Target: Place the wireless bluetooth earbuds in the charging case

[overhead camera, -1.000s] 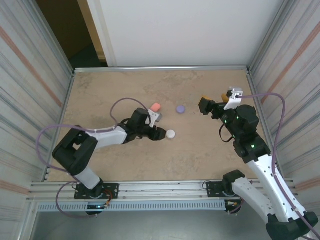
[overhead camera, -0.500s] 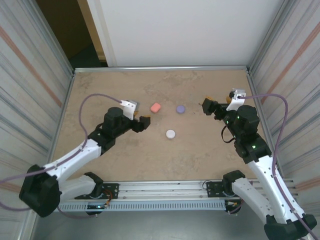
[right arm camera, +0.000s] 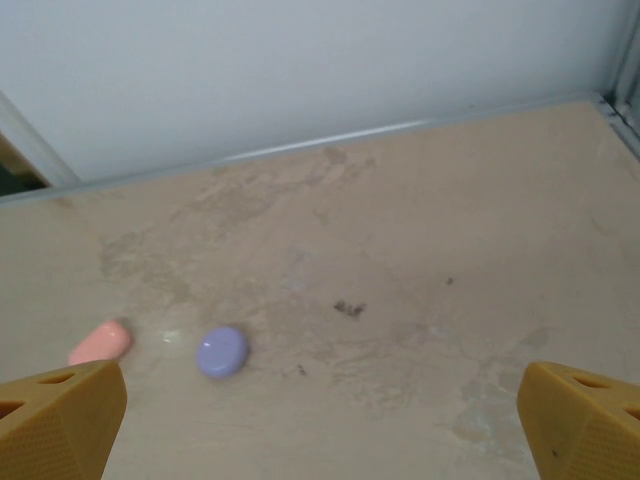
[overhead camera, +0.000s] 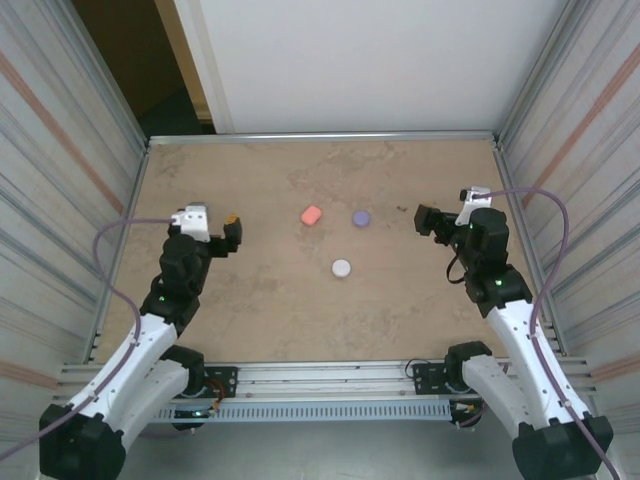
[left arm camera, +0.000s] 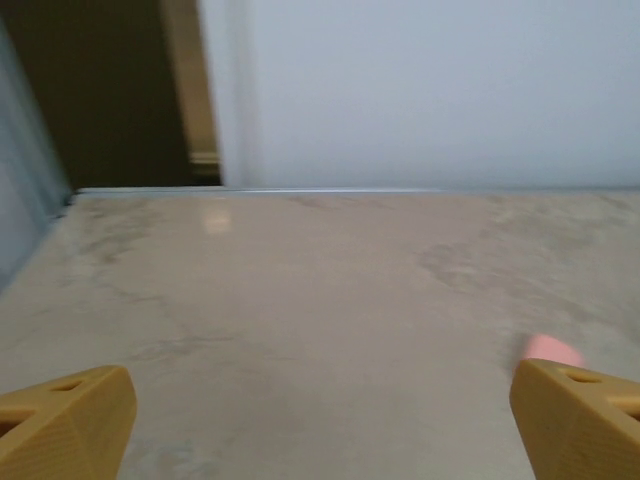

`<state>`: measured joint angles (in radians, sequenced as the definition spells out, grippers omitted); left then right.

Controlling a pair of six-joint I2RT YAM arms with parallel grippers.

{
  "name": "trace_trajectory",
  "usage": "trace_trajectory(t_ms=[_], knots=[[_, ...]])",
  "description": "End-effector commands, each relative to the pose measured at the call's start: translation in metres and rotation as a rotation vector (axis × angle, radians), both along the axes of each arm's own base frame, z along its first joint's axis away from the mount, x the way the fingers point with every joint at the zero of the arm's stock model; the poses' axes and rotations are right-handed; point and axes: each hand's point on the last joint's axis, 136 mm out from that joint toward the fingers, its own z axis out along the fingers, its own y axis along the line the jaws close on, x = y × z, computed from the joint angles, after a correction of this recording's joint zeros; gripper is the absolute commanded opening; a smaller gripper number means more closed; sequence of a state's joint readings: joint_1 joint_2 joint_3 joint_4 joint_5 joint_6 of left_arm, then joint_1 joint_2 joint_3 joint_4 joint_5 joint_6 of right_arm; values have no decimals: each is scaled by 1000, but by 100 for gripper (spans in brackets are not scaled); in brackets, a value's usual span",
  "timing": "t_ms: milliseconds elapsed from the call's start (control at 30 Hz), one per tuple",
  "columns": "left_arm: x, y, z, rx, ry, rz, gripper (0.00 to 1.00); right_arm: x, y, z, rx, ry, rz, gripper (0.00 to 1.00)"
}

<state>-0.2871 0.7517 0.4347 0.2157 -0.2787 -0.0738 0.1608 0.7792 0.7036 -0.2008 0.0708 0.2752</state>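
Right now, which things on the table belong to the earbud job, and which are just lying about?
Belong to the job:
- pink case, lid shut
- purple case, lid shut
- white case, lid shut

Just lying about:
- dark smudge on the table, right of the purple case; nothing to pick up

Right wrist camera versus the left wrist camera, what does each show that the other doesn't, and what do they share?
Right wrist, not left: the purple case, a dark smudge, the right side wall. Left wrist, not right: the left side wall. Both: the pink case, the beige table, the white back wall, and yellow fingers spread wide at the bottom corners.
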Motion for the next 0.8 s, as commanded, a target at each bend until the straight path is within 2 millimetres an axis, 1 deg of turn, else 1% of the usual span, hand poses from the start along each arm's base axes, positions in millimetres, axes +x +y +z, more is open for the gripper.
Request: trace_trajectory(t_ms=[0,100,167,300,367,433,600,667,700,733,767], knots=[[0,34,5,10,-68,144,99,7,-7,-8,-17,-31,2,99],[0,51,-6,12,-77,218,99,11,-19,-20,-12,-50,-28,99],[1,60,-13,18,-71,266,99,13,-31,-29,-13,-53,-64,99],[8,66,-29,38,-37,297,99,16,-50,-49,-11,-42,-123,99],[13,65,-38,63,-12,285,99,18,-59,-60,-4,-33,-146,99],[18,64,-44,79,4,281,99,19,-63,-71,3,-21,-152,99],[34,49,-62,135,61,181,99,25,-65,-93,11,2,-142,99],[40,47,-68,154,76,164,99,28,-64,-99,9,2,-133,99],[43,46,-70,165,85,152,99,29,-65,-99,6,-8,-131,99],[45,44,-73,171,94,138,99,31,-65,-107,4,5,-129,99],[47,43,-75,174,101,123,99,33,-65,-109,2,1,-131,99]])
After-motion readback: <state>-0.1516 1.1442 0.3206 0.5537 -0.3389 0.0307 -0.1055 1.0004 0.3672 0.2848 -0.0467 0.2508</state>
